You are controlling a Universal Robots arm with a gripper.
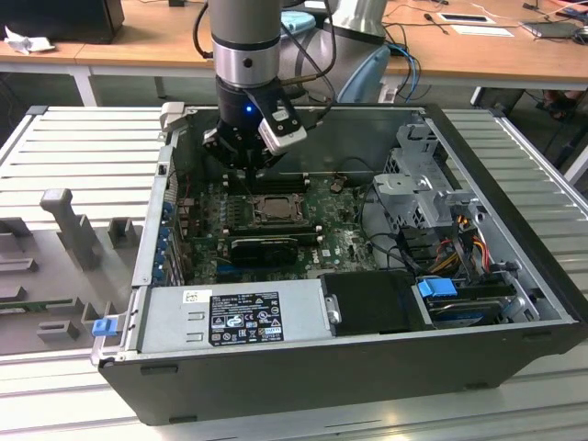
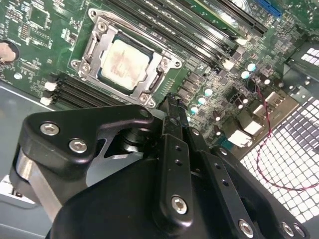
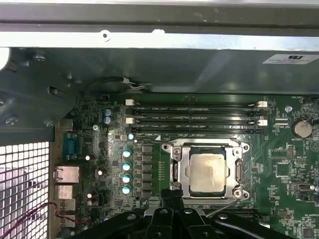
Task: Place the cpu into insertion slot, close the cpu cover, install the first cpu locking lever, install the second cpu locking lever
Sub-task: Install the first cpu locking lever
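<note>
My gripper (image 2: 172, 101) has its fingers drawn together, gripping nothing. In the exterior view it stands at 11 o'clock of the insertion slot (image 3: 199, 150). The cpu (image 3: 207, 173) lies seated there, with the cpu cover (image 3: 175, 172) lowered around it.

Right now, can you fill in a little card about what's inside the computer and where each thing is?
Chip: small square silver-beige cpu, lying flat in the frame's window
Frame: thin silver metal cpu cover, flat around the chip
Board: green circuit board, inside the open black computer case
Arm: black gripper, tip right beside one edge of the frame
</note>
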